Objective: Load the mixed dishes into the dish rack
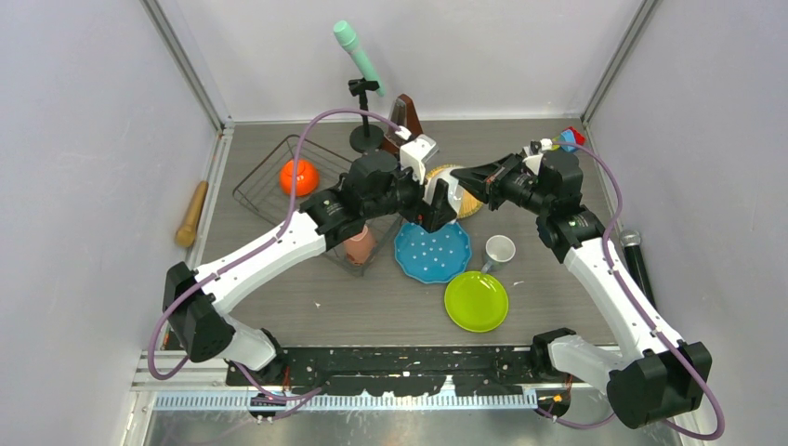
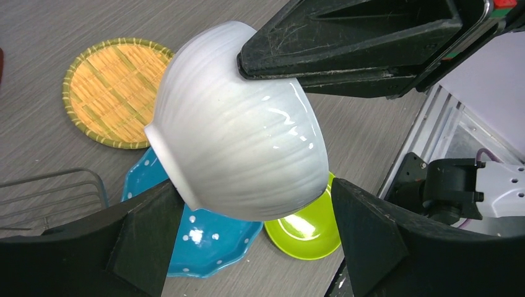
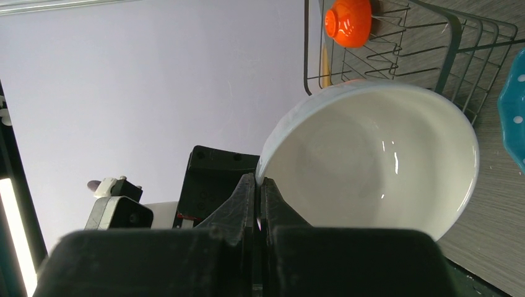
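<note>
The right gripper is closed tight on the rim of the white bowl, holding it tilted on its side above the table. The left gripper is spread wide, one finger on each side of the bowl's outside; whether either finger touches it cannot be told.

The table is grey wood-grain, enclosed by pale walls.

There are two bowls, and the orange bowl sits inside the dish rack. Three plates lie flat on the table: the yellow woven-look plate, the blue white-dotted scalloped plate and the lime-green plate. Of the two mugs, the pinkish-tan mug is at the rack's near corner and the small white mug stands beside the blue plate.
</note>
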